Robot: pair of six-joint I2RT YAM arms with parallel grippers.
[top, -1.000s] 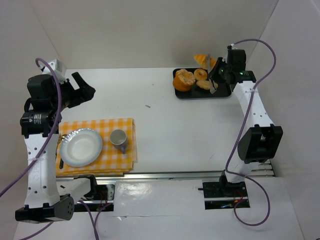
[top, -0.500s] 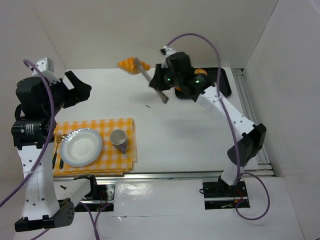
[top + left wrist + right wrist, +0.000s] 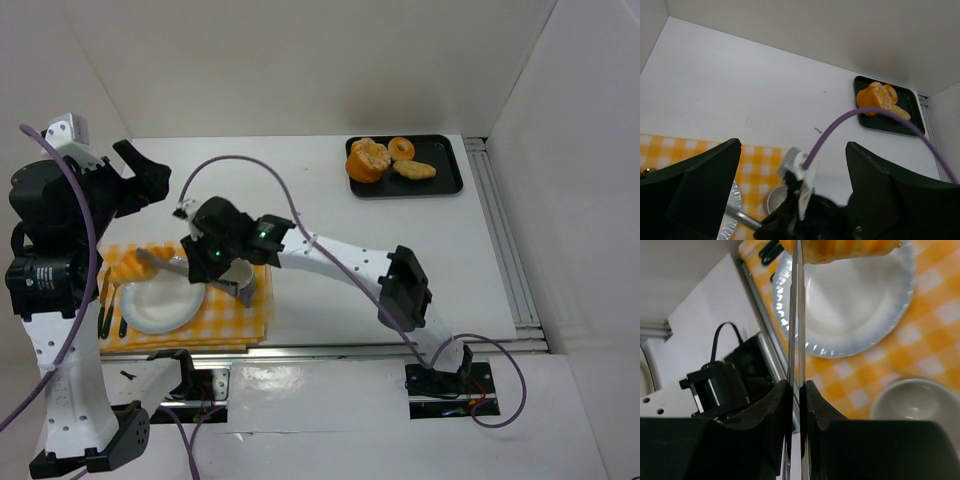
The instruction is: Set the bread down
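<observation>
My right gripper (image 3: 214,252) (image 3: 796,386) is shut on metal tongs (image 3: 160,263) (image 3: 796,315). The tongs pinch an orange-brown piece of bread (image 3: 840,250) at their tip. The bread hangs over the far-left rim of the white plate (image 3: 165,308) (image 3: 855,305), which sits on the yellow checked cloth (image 3: 240,310). In the top view the bread (image 3: 128,267) blends into the cloth. My left gripper (image 3: 140,176) (image 3: 795,195) is open and empty, raised above the cloth's far-left corner.
A grey cup (image 3: 238,272) (image 3: 920,405) stands on the cloth right of the plate, under my right wrist. Cutlery (image 3: 104,303) lies left of the plate. A black tray (image 3: 447,178) (image 3: 905,125) with more bread pieces sits at the far right.
My right arm has swung from the black tray across the table to the left, carrying the bread in the tongs down to the plate. My left arm has shifted slightly left.
</observation>
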